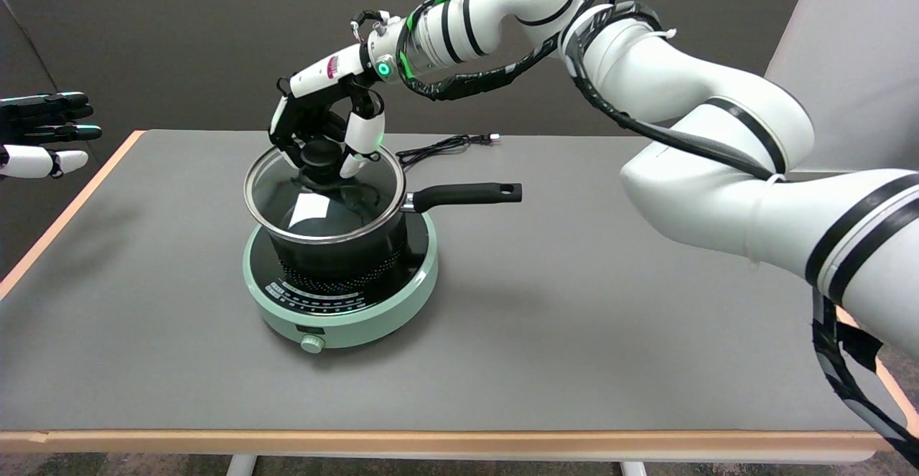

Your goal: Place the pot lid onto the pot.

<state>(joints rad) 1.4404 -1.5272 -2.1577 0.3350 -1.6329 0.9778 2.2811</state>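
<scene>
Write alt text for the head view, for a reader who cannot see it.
A white robot arm reaches in from the right, its right hand gripping the knob of a glass pot lid that sits on a black pot. The pot stands on a mint-green cooktop on a grey table, its handle pointing right.

Even, fairly bright indoor light falls from above on a matte grey counter (546, 304), which shows no glare. Shadows are soft: a faint one lies on the counter just right of the mint-green induction cooker (344, 296), another dim patch near the left edge. The glass pot lid (323, 199) carries a bright white rectangular reflection. The backdrop is dark. Focus is sharp throughout, with no motion blur and little edge distortion.
</scene>
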